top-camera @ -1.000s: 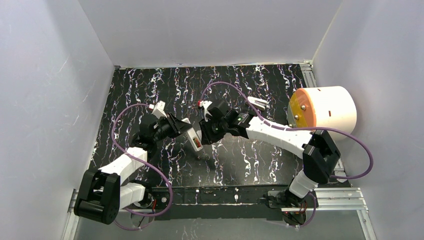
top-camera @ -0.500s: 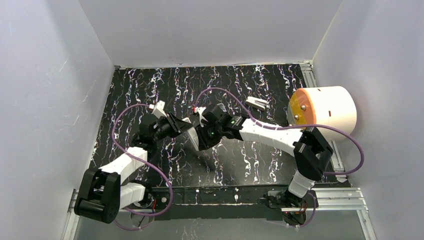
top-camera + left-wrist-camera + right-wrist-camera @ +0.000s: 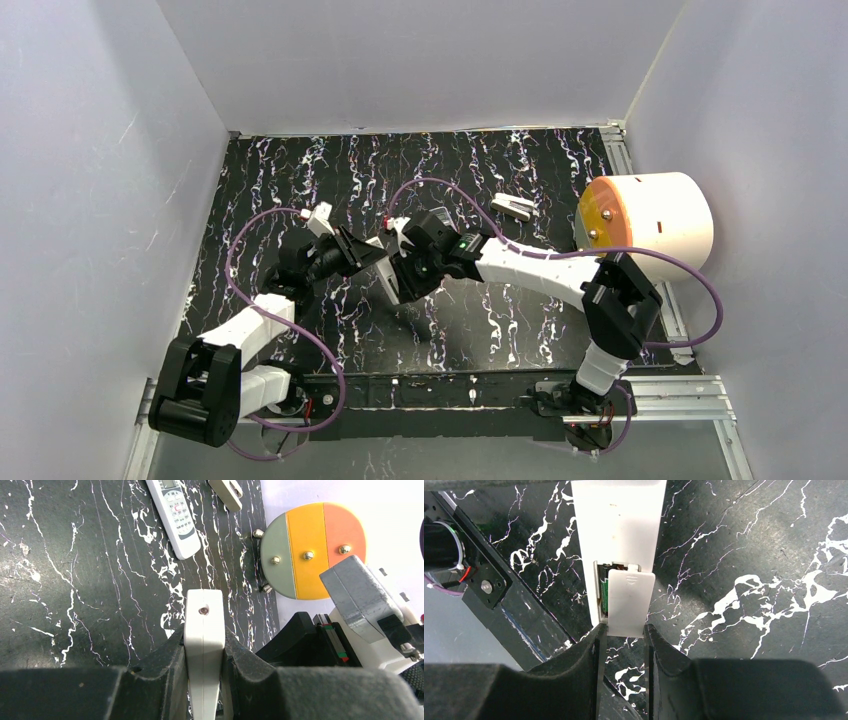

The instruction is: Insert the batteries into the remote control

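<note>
Swung in over the remote control (image 3: 616, 530), the right gripper (image 3: 622, 632) is being eased down with the battery cover (image 3: 629, 602) clamped in it. With batteries (image 3: 603, 594) showing inside the remote's bay, closing is apparently being attempted, the remote being clamped by the left gripper (image 3: 202, 640).

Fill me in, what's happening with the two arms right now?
The left fingers clamp the white remote by its front and back. The right fingers pinch the battery cover and hold it over the open compartment, where a battery already sits. The cover is not seated yet.
</note>
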Controlling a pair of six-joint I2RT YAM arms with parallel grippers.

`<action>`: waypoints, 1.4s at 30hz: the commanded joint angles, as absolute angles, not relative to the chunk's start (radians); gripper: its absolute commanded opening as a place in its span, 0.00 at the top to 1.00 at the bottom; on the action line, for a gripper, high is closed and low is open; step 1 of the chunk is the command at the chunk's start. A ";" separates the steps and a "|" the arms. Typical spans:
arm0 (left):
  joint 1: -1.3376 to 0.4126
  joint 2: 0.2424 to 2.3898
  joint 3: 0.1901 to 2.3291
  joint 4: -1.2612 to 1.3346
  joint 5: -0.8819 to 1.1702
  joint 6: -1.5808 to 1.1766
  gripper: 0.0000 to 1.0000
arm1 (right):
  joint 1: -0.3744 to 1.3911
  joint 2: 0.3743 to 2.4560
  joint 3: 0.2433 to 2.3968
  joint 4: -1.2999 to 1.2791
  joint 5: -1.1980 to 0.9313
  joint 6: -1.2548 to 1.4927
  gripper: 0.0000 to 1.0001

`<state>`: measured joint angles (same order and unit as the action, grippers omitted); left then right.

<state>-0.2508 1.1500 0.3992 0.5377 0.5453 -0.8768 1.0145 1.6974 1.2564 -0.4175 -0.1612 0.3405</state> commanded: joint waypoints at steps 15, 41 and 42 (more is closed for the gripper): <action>-0.253 1.162 0.457 0.518 0.635 -0.879 1.00 | 1.048 1.715 1.299 -0.402 -0.231 0.288 0.65; -0.253 1.099 0.401 0.598 0.630 -0.868 1.00 | 1.048 1.807 1.450 -0.556 -0.247 0.291 0.62; -0.253 1.102 0.400 0.599 0.634 -0.872 1.00 | 1.048 1.810 1.459 -0.559 -0.248 0.293 0.62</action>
